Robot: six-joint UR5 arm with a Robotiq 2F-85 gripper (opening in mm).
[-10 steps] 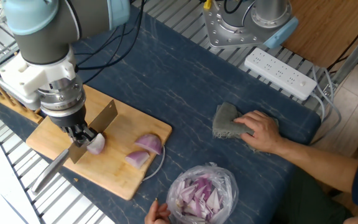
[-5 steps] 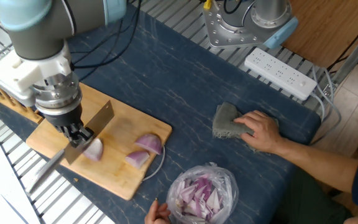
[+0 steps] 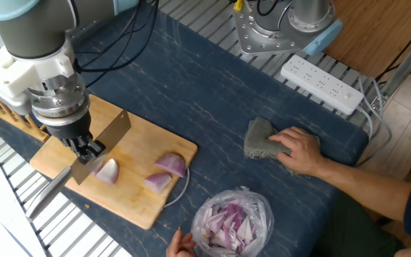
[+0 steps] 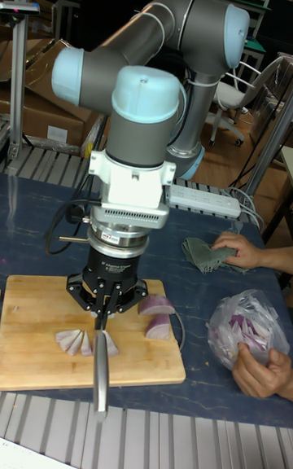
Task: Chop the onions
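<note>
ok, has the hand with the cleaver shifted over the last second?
Yes. The hand gripping the steel cleaver has moved straight up above the bamboo cutting board, still near the pale onion wedge it covered.

The arm points straight down, its gripper (image 3: 86, 148) clamped closed below the wrist.

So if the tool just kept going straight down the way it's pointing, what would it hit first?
The tool, shut on the knife, points down at the cutting board. The blade would probably meet the onion wedges just beside it or the bare board; depth is unclear.
</note>
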